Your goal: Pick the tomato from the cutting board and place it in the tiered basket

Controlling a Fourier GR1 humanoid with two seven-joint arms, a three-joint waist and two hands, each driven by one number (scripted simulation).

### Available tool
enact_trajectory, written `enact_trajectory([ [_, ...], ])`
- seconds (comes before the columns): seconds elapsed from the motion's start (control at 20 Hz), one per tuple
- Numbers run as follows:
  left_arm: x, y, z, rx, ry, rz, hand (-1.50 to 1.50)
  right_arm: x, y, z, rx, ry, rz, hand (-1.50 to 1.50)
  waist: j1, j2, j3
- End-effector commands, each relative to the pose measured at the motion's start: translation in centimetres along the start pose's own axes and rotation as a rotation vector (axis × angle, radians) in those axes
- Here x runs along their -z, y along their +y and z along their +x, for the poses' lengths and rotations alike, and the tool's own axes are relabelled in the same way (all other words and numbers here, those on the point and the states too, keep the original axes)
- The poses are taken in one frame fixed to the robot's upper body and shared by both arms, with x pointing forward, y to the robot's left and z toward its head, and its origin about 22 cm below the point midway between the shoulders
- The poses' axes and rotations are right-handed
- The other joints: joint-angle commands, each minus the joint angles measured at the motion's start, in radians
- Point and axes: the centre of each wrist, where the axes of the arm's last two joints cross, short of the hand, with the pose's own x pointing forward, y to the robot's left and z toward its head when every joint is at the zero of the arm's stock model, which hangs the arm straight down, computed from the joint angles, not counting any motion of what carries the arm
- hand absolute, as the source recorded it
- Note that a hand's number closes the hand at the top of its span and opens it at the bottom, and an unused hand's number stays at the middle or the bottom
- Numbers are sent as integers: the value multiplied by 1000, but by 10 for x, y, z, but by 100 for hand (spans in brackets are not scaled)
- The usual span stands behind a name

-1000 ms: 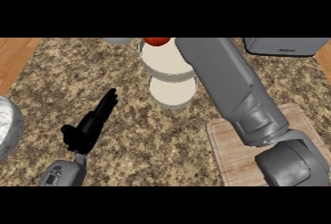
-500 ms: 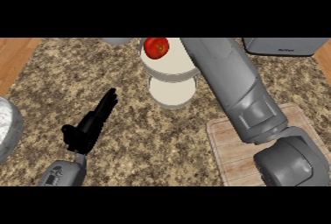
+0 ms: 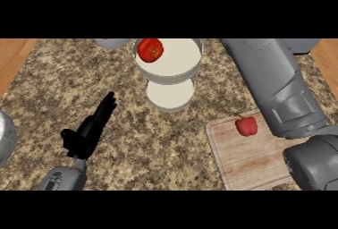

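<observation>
While my right forearm (image 3: pixel 280 89) crosses the view's right side as a thick grey column, its hand lies beyond the upper edge where I cannot see it, so I cannot say whether those fingers are apart or together. My black left hand (image 3: pixel 89 129) shows at the lower left above the speckled brown stone counter (image 3: pixel 79 71), fingers straight and lying side by side, pointing up and a little to the right, with nothing in them and the thumb sticking out toward the left.

The round red tomato (image 3: pixel 150 49) sits in the upper tier of the cream-coloured tiered basket (image 3: pixel 178 62), toward that tier's left side. The smaller lower tier shows just beneath it in the view.

On the pale wooden plank cutting board (image 3: pixel 251 161) at the lower right lies a red bell pepper (image 3: pixel 246 126) with a short green stem, near the board's upper edge and just beside my right forearm. A grey curved object (image 3: pixel 4 138) shows at the far left edge, and another grey rounded thing (image 3: pixel 112 43) peeks in at the top.
</observation>
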Motion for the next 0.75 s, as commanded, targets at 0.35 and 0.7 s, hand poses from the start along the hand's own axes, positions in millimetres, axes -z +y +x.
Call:
enact_trajectory([
  [0.35, -10, 6, 9, -6, 0, 30, 0, 36, -159, -44, 205, -110, -279, -150, -33, -12, 2],
  [0.7, -16, -4, -5, -10, 20, 38, 0, 17, -248, -105, 160, -104, -204, -150, -36, -10, 1],
])
